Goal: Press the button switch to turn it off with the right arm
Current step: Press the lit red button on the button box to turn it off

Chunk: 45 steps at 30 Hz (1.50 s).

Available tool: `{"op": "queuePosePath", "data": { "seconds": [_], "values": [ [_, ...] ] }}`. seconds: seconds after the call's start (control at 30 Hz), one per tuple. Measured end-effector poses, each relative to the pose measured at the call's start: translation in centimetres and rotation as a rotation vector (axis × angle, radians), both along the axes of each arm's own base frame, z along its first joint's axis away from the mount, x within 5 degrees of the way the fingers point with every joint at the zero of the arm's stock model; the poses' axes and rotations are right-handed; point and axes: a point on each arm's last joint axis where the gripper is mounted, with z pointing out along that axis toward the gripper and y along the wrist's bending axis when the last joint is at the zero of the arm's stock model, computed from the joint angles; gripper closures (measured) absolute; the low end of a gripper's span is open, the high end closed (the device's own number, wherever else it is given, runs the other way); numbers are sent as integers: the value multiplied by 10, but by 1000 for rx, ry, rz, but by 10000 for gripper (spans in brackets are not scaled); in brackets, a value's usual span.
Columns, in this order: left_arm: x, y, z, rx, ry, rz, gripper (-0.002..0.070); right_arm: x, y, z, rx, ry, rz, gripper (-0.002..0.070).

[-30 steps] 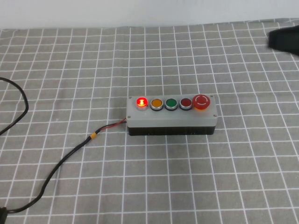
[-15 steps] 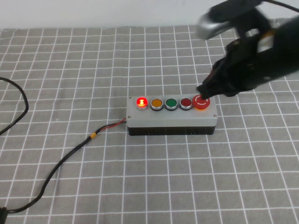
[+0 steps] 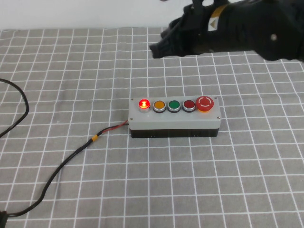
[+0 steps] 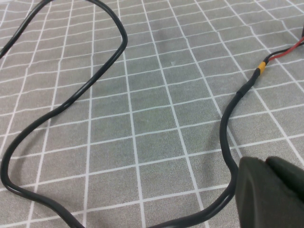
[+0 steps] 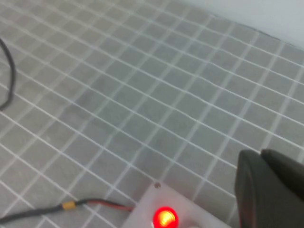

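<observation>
Noted right gripper [image 3: 159,49] lifted up and leftward, hovering behind the button box [image 3: 175,116], clear of it, fingers pressed together. Half a second back, sat at the red mushroom button [image 3: 204,103] on the right end. Found box in the middle of the table [image 3: 71,71], leftmost button [image 3: 144,104] still glowing red. Judged not yet off; probably lining up on the lit button. Spotted left gripper [image 4: 273,192] low by the cable [image 4: 228,128]; cannot tell its grip.
</observation>
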Motion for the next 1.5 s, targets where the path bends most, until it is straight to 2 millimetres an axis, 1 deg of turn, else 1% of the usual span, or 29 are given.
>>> {"op": "queuePosePath", "data": {
  "seconds": [0.07, 0.2, 0.27, 0.4, 0.57, 0.6, 0.7, 0.8, 0.93, 1.17, 1.5],
  "values": [
    [0, 0, 0, 0, 0, 0, 678, 3, 4, -5, -2, -3, 19, 692],
    [0, 0, 0, 0, 0, 0, 678, 11, 12, -25, -61, 12, 66, 692],
    [0, 0, 0, 0, 0, 0, 678, 14, 18, -37, -89, 29, 83, 692],
    [0, 0, 0, 0, 0, 0, 678, 19, 34, -57, -146, 64, 116, 692],
    [0, 0, 0, 0, 0, 0, 678, 28, 61, -69, -226, 124, 162, 692],
    [0, 0, 0, 0, 0, 0, 678, 31, 64, -68, -232, 137, 163, 692],
    [0, 0, 0, 0, 0, 0, 678, 40, 72, -78, -273, 222, 153, 692],
    [0, 0, 0, 0, 0, 0, 678, 48, 79, -89, -305, 268, 148, 692],
    [0, 0, 0, 0, 0, 0, 678, 52, 83, -95, -298, 299, 131, 692],
    [0, 0, 0, 0, 0, 0, 678, 53, 80, -105, -362, 346, 108, 692],
    [0, 0, 0, 0, 0, 0, 678, 56, 82, -113, -369, 355, 107, 692]
  ]
}}
